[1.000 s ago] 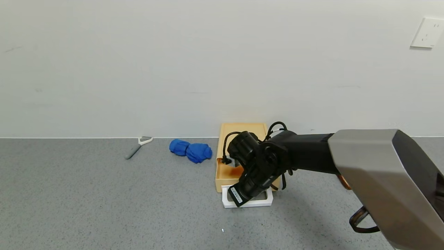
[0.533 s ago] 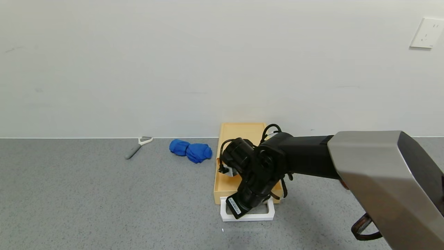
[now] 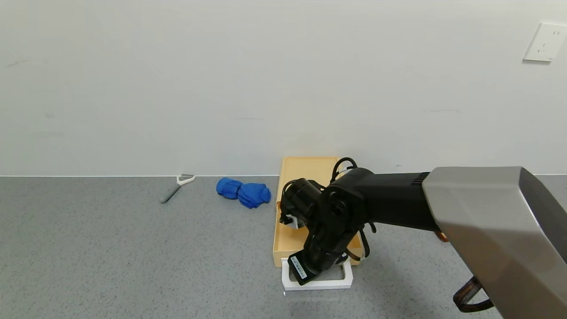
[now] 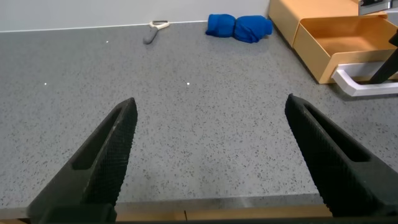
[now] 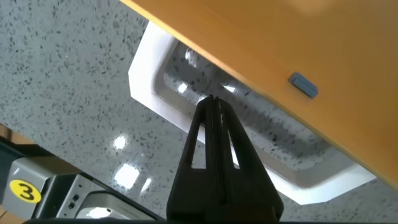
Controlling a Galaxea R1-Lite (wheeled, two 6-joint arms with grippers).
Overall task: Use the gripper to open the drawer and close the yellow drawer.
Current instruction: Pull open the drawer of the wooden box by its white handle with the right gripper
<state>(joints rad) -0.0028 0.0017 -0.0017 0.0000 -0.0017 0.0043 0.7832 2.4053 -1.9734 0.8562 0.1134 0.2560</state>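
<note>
The pale yellow-tan drawer [image 3: 287, 241] stands pulled partly out of its matching flat case [image 3: 310, 165] by the wall. Its white loop handle [image 3: 319, 284] points toward me. My right gripper [image 3: 319, 271] is shut, with its closed fingertips poked down inside the handle's loop; the right wrist view shows the gripper's tip [image 5: 212, 99] inside the white handle [image 5: 146, 81], below the drawer's front [image 5: 280, 37]. My left gripper [image 4: 210, 104] is open and empty above the table's front edge, far from the drawer [image 4: 348, 43].
A crumpled blue cloth [image 3: 243, 191] lies left of the case, and a grey-and-white peeler [image 3: 175, 186] lies farther left by the wall. A wall socket [image 3: 545, 42] is at the upper right. The grey speckled table [image 3: 133, 257] stretches to the left.
My right gripper has moved toward me with its tip in the handle, and the drawer has slid farther out of its case. The left arm has not moved.
</note>
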